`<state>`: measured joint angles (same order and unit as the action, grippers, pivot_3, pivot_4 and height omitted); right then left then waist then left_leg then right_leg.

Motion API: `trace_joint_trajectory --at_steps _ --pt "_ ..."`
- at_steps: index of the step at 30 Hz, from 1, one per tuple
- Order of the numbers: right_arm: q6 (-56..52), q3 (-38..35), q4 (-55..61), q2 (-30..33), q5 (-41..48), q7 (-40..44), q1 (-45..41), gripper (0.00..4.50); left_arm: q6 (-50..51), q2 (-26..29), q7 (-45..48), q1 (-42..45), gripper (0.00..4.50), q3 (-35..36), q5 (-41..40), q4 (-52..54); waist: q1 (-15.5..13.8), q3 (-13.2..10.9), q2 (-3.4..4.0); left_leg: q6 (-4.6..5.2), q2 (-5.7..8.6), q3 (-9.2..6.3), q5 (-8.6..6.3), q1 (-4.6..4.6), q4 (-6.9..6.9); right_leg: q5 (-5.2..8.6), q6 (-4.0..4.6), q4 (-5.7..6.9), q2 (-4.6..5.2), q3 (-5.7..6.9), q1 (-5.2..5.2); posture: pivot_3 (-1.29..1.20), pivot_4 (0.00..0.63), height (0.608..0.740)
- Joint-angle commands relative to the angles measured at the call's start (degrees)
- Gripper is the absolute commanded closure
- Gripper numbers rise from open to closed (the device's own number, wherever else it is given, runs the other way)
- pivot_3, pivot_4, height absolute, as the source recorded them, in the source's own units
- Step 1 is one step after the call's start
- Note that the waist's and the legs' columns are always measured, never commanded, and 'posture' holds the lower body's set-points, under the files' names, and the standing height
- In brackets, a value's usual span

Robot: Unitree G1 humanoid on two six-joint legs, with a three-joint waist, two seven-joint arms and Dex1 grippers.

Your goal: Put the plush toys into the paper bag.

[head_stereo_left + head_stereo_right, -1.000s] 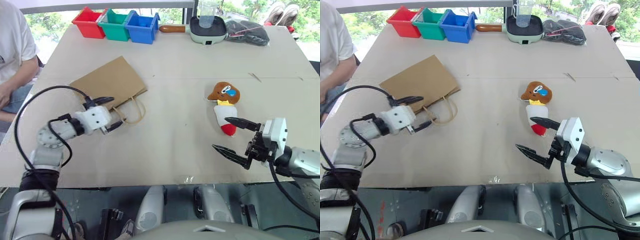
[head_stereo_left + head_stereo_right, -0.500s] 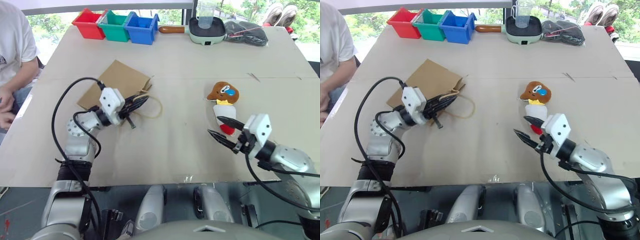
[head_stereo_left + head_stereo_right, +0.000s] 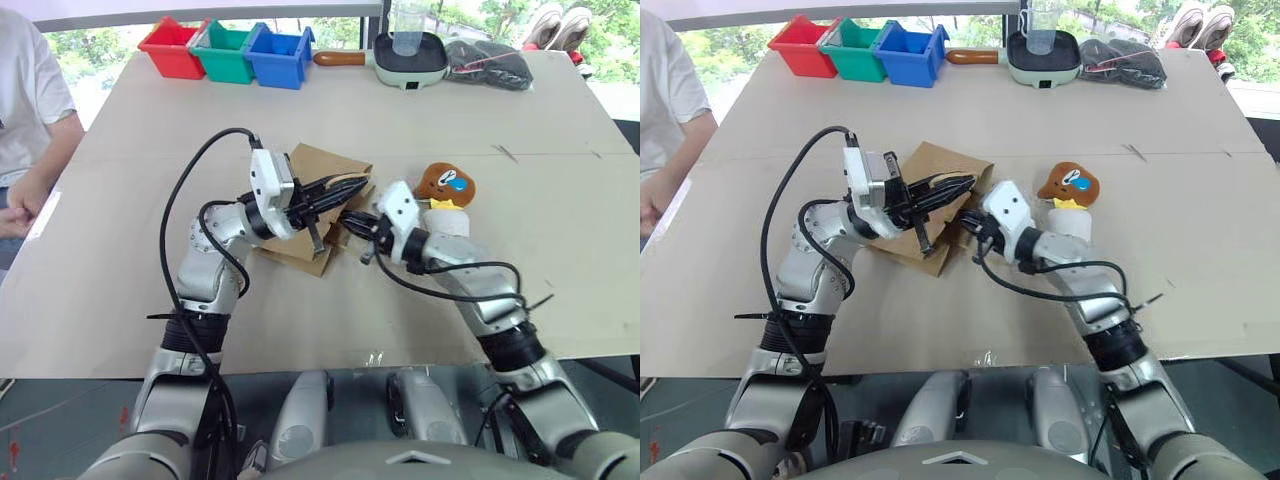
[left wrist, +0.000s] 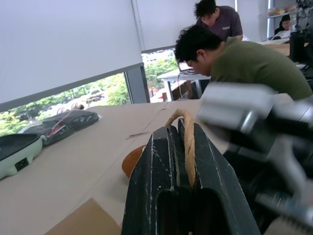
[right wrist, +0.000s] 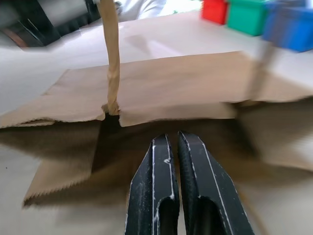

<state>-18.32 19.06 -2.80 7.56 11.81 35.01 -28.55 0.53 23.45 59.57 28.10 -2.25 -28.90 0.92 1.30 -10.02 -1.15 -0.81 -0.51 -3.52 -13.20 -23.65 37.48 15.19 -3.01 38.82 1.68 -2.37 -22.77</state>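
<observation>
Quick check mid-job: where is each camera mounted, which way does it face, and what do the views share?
Head eyes: look forward and down at the table; both arms show.
Left wrist: looks along the left pincer, shut on the tan twisted-paper handle.
Right wrist: looks along the shut right pincer at the brown kraft paper bag.
Shared: the bag.

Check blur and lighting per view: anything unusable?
Left wrist view: left gripper and its pinched handle sharp, the right gripper beside it smeared. Right wrist view: right gripper crisp, paper bag and bins blurred. Head views: even daylight, sharp.
</observation>
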Motion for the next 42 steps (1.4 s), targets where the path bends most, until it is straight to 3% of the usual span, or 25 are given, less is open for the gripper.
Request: trace_joint_trajectory --at_steps 1,7,13,17,22,26,31,37,39,42 --pt "5.49 2.14 -10.73 -4.80 -2.19 1.23 -3.97 4.48 1.91 1.06 -1.78 0.74 4.50 3.11 -1.83 3.19 0.05 0.00 0.01 0.00 0.00 0.00 0.00 0.00 0.00 0.00 0.00 0.00 0.00 0.00 0.00 0.00 0.150 0.740" --pt "12.61 2.42 -28.26 -11.80 -8.20 -3.99 -8.39 4.48 10.83 1.88 -11.06 2.23 4.50 9.25 -5.88 5.64 0.64 0.00 0.00 -0.01 0.01 -0.07 0.01 -0.01 -0.03 0.00 0.00 0.01 0.00 0.04 -0.01 0.00 0.150 0.740" --pt "14.64 3.44 -34.27 -14.70 -13.08 -8.31 -8.71 4.48 18.31 2.82 -21.37 2.44 4.50 15.03 -7.98 8.65 1.18 0.02 -0.01 -0.02 0.00 -0.07 0.01 0.23 -0.09 -0.01 0.00 0.12 -0.01 -0.02 0.05 0.00 0.150 0.740" --pt "17.71 4.88 -37.82 -17.45 -19.18 -16.96 -11.28 4.48 21.91 3.79 -28.83 2.29 4.50 17.25 -6.18 10.65 1.22 0.03 0.00 -0.02 -0.02 -0.05 0.01 0.85 -0.31 0.00 0.01 0.15 -0.03 -0.21 0.45 0.00 0.150 0.740" --pt "15.20 4.87 -38.46 -19.11 -18.20 -14.56 -13.96 4.48 23.47 5.17 -33.20 0.55 4.50 18.56 -4.91 13.28 1.05 0.03 0.00 -0.12 -0.02 -0.01 0.07 0.98 -0.29 0.00 0.03 0.11 -0.07 -0.14 0.65 0.00 0.150 0.740" --pt "14.35 5.95 -44.24 -20.86 -19.54 -14.71 -17.01 4.48 26.95 3.16 -41.08 2.40 4.50 22.60 -7.35 12.99 1.12 0.03 0.00 -0.12 -0.02 -0.07 0.07 0.99 -0.30 0.00 0.03 0.12 -0.07 -0.15 0.65 0.00 0.150 0.740" --pt "15.69 5.77 -48.28 -21.69 -19.29 -14.41 -18.50 4.48 27.06 0.89 -44.31 3.81 4.50 22.22 -7.40 14.16 0.98 0.06 -0.01 -0.12 0.00 -0.06 0.07 1.00 -0.30 0.00 0.03 0.09 -0.04 -0.11 0.69 0.00 0.150 0.740" --pt "13.13 1.59 -37.41 -17.63 -13.33 -8.22 -17.74 4.48 25.78 -0.85 -42.94 -1.00 4.50 18.54 -5.82 18.57 1.04 0.03 0.01 -0.13 0.00 -0.05 0.07 0.98 -0.35 0.00 0.03 0.05 -0.02 -0.14 0.69 0.00 0.150 0.740" --pt "9.72 0.96 -31.18 -15.51 -12.04 -5.79 -16.60 3.93 24.90 0.01 -40.59 -2.22 4.50 16.49 -4.55 18.85 1.03 0.01 0.01 -0.13 0.00 -0.07 0.07 0.84 -0.36 0.00 0.03 0.03 -0.02 -0.12 0.59 0.00 0.150 0.740" --pt "-2.47 -0.38 -9.24 -7.39 -7.57 1.43 -11.43 2.95 22.40 0.44 -36.87 -3.37 4.50 14.27 -2.97 17.61 0.98 -0.01 0.01 -0.14 0.01 -0.06 0.06 0.75 -0.43 0.00 0.03 -0.01 -0.02 -0.11 0.49 0.00 0.150 0.740"
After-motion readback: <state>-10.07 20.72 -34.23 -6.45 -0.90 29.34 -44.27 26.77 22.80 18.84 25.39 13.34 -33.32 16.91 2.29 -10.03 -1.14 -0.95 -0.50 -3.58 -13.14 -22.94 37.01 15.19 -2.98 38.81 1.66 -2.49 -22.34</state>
